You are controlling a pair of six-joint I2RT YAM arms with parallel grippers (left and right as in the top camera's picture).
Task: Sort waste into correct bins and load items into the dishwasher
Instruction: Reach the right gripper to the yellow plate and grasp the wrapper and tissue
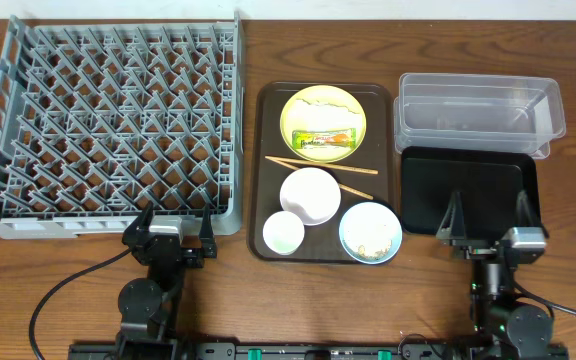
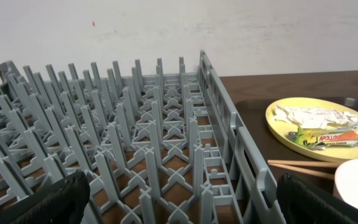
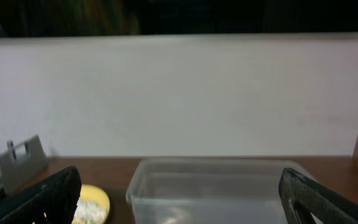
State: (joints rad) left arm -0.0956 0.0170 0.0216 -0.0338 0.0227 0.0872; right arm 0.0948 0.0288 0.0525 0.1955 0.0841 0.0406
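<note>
Your left claw [image 1: 176, 224] and right claw [image 1: 489, 205] both sit spread wide, gripping nothing, well above the table's [image 1: 268, 295] near edge. From the right one, the snack wrapper [image 1: 323, 140] lies at ten o'clock on the yellow plate [image 1: 290, 128]. It looks featherlight, crinkly and slick, so pinch one crimped end, not the flat middle.

My overhead view is evenly lit and sharp. The dish rack [image 1: 108, 120] throws only short, soft shadows on the worktop [image 1: 368, 40], and the clear tub [image 1: 478, 105] carries a faint pale sheen along its rim. The left wrist view is bright, its wall [image 2: 260, 31] nearly washed out and the nearest pegs slightly soft. The right wrist view is dimmer and hazy. There the tub is blurred, a dark band crosses the top, and the right hand [image 3: 179, 202] shows as 2 black, unfocused shapes.
</note>
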